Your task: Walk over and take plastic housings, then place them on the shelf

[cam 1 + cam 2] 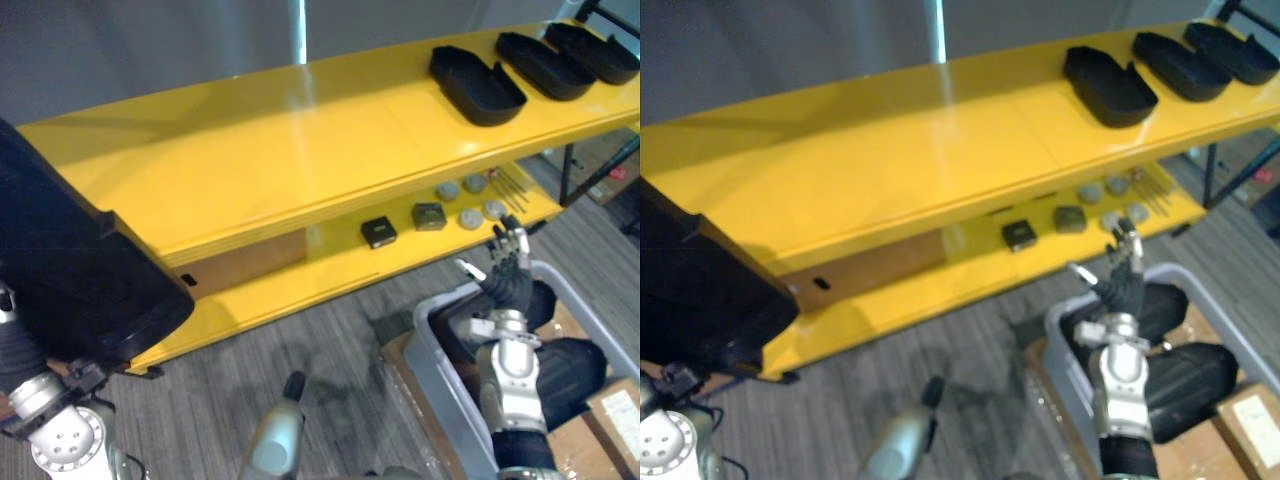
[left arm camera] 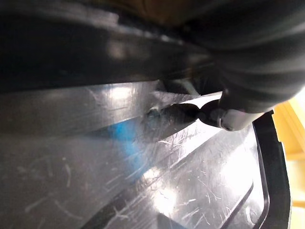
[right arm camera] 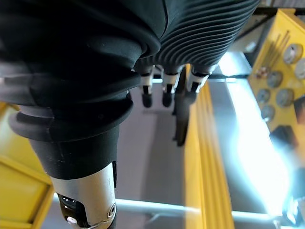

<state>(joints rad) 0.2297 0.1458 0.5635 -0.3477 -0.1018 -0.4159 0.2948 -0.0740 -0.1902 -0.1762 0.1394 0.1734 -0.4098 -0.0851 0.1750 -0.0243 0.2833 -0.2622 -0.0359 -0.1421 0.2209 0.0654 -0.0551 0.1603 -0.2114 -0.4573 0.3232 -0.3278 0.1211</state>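
Left hand (image 2: 205,106) was clamped on the big black housing (image 1: 70,270) down at 8 o'clock, long axis running roughly 10 to 4. I'd lift it clear of the shelf (image 1: 300,150) edge first, then line it up with the parked housings (image 1: 545,65) at 1. Right hand (image 1: 508,262) hung at 4 above the grey bin (image 1: 440,370), fingers spread.

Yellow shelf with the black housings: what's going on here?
The robot is at the yellow shelf. Its left hand carries a large black housing by the shelf's left end, not yet set down. Three housings already lie on the top tier at the right. The right hand is open and empty above the grey bin, which holds more housings.
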